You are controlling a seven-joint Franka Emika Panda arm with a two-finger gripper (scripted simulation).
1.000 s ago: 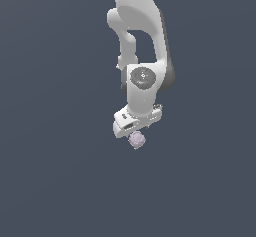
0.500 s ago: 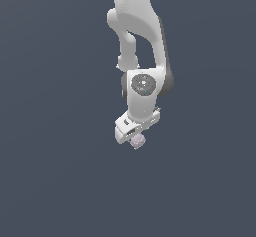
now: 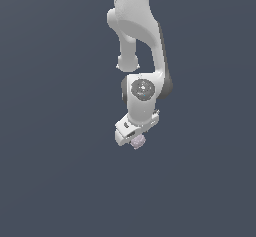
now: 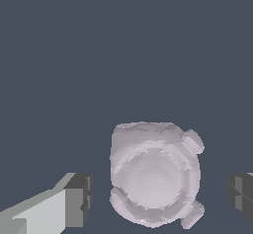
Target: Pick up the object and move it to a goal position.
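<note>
Our jaws stand spread, one dark pad on each side of the object [image 4: 154,175] in the wrist view, with a clear gap between each pad and the lump. They grip nothing yet.

The object [image 3: 137,140], a pale pinkish-lavender bumpy lump, sits directly under the gripper [image 3: 131,136] in the exterior view, partly hidden by it, against the plain dark desk [image 3: 55,181].

We judge ourselves at the pick-up step, centred over the thing but not holding it. The next move calls for lowering the open jaws further around the lump, then closing them evenly onto its rounded flanks, clear of the small knobs, then lifting toward the goal, which we cannot see marked anywhere.

The lump looks nearly round from above, so no long axis shows; its small knobs stick out at the corners.
</note>
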